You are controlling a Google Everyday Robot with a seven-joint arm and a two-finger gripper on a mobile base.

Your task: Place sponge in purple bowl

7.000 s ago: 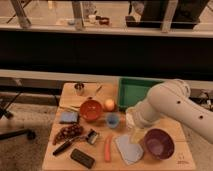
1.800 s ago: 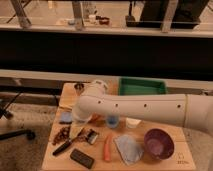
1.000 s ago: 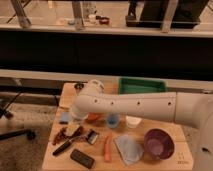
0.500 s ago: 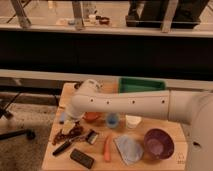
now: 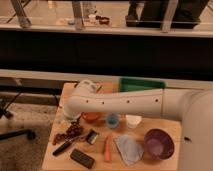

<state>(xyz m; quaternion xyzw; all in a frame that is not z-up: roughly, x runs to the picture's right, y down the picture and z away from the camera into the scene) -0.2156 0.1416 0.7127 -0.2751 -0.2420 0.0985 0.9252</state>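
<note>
The purple bowl (image 5: pixel 159 144) stands at the front right of the wooden table (image 5: pixel 165 127), empty and glossy inside. My white arm reaches from the right across the table to its left side. The gripper (image 5: pixel 68 118) is at the arm's end, low over the table's left part, just left of the orange-red bowl (image 5: pixel 91 117) and above the grapes (image 5: pixel 70 133). The sponge does not show; the arm's end and the gripper cover that spot.
A grey-blue cloth (image 5: pixel 128 149), a carrot (image 5: pixel 108 147) and a black block (image 5: pixel 82 158) lie at the front. A blue cup (image 5: pixel 112 120) and a white cup (image 5: pixel 132 121) stand mid-table. A green tray (image 5: pixel 142 85) is behind. A dark-handled tool (image 5: pixel 65 146) lies front left.
The arm has swung from the right side across to the left of the table, and its end has dropped lower by the orange-red bowl. The objects on the table have stayed put.
</note>
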